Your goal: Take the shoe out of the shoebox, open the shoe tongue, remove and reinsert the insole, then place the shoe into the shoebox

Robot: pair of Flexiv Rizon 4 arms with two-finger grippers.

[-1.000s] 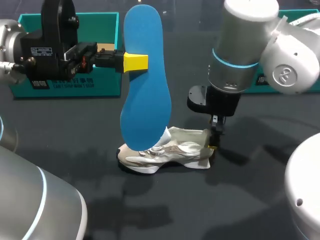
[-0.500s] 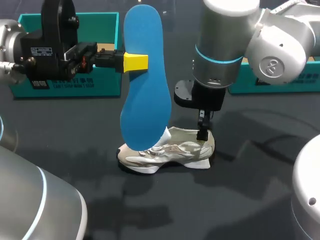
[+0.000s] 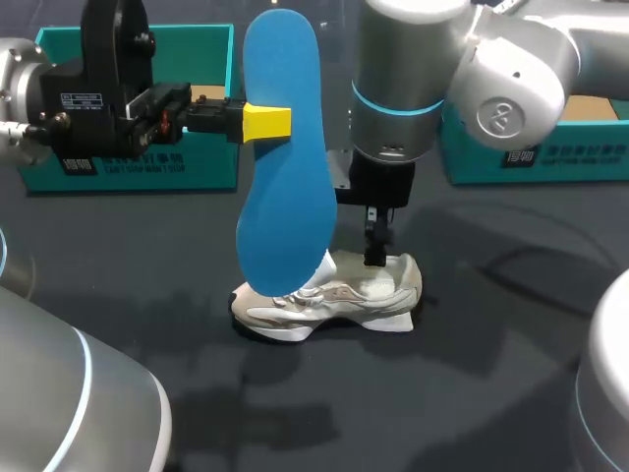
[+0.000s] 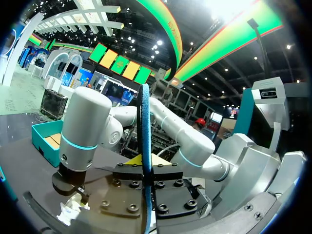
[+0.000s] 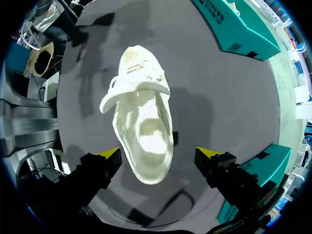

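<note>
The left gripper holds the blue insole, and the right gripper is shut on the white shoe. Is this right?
No: the right wrist view shows the right gripper open over the white shoe. The left gripper does hold the blue insole.

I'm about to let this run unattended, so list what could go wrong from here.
1. The left gripper pinches the blue insole in its upper half only. The long free end may flex and catch on the tongue of the shoe rather than slide in.
2. The right gripper hangs open right over the shoe's opening, so it may block the insole's way.
3. Nothing holds the shoe on the table; a push could slide or tip it.
</note>
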